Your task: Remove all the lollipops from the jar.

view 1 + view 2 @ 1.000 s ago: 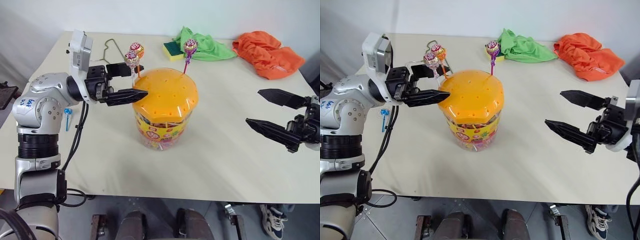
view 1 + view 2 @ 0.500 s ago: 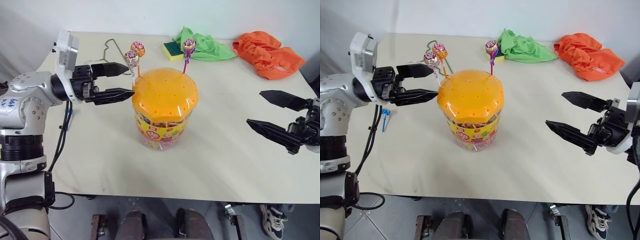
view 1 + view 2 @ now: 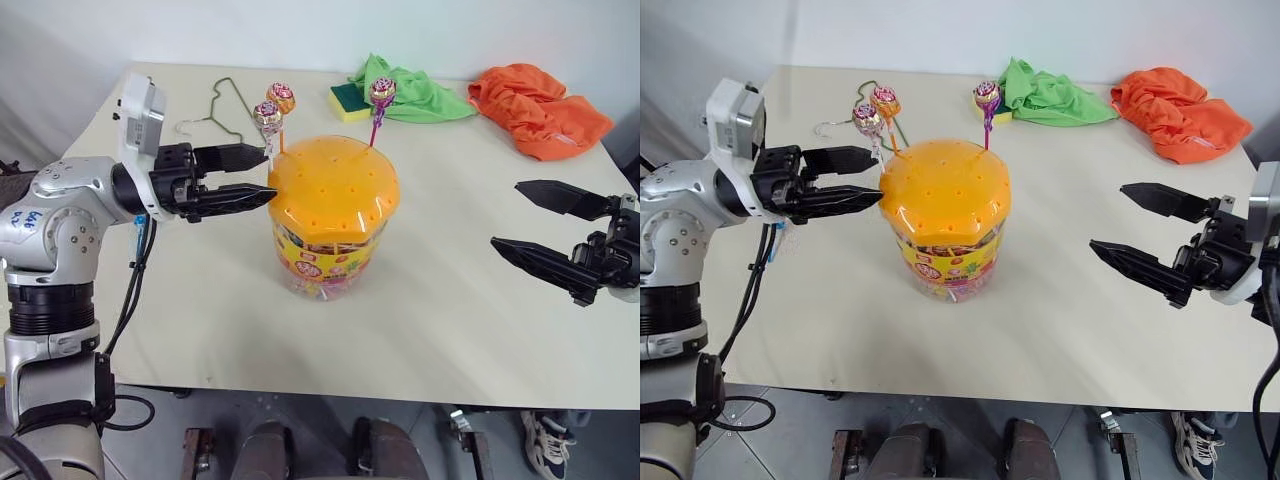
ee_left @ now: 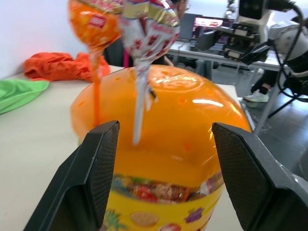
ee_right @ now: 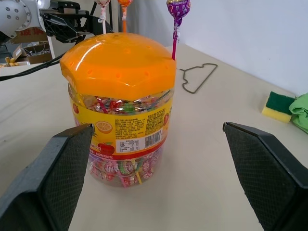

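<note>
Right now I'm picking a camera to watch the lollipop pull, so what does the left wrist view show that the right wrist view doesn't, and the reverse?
Left wrist view alone: the white stick rising from the lid between the left gripper's open fingers, close up, and the orange cloth.

Right wrist view alone: the wire hanger, the sponge, the barcode on the jar's label and the purple lollipop on its pink stick.

Both: the jar with its orange lid, and the two lollipops at the lid's edge.

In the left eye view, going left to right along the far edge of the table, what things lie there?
Wire hanger → yellow-green sponge → green cloth → orange cloth.
</note>
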